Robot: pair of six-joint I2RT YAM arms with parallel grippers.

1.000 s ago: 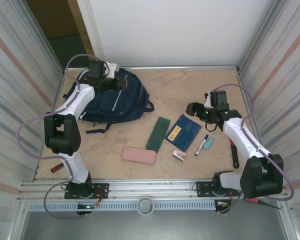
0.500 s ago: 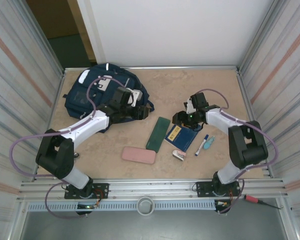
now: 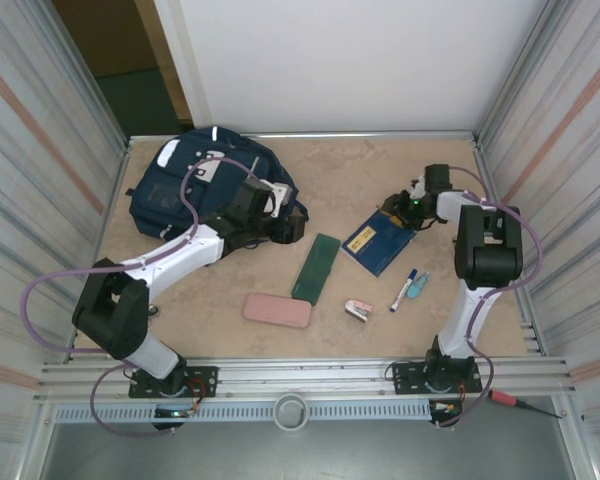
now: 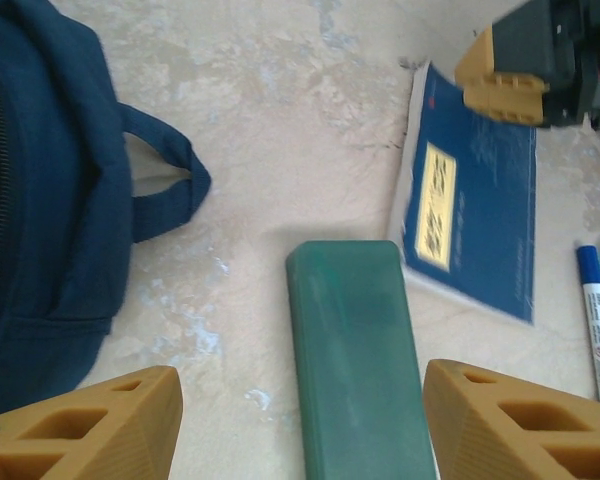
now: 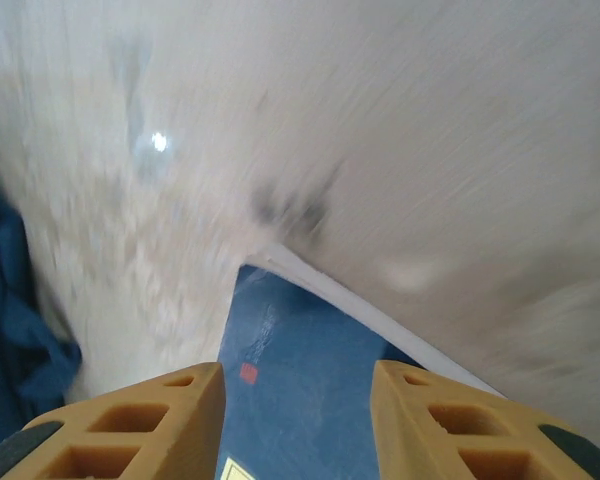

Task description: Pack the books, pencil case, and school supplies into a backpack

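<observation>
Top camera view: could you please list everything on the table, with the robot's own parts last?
backpack: one, navy with white patches, far left.
book: one, navy with yellow label, right of centre.
flat box: one, dark green, left of the book.
pencil case: one, pink, near centre.
marker pen: one, blue and white, near right.
teal item: one, beside the marker pen.
pink-and-white item: one, left of the marker pen.
left pincer: open, between backpack and flat box.
right pincer: jaws apart, at the book's far corner.

The left arm extends forward-right; left claw (image 3: 290, 228) jaws wide apart. The right arm folds inward; right claw (image 3: 392, 206) jaws partly parted.
</observation>
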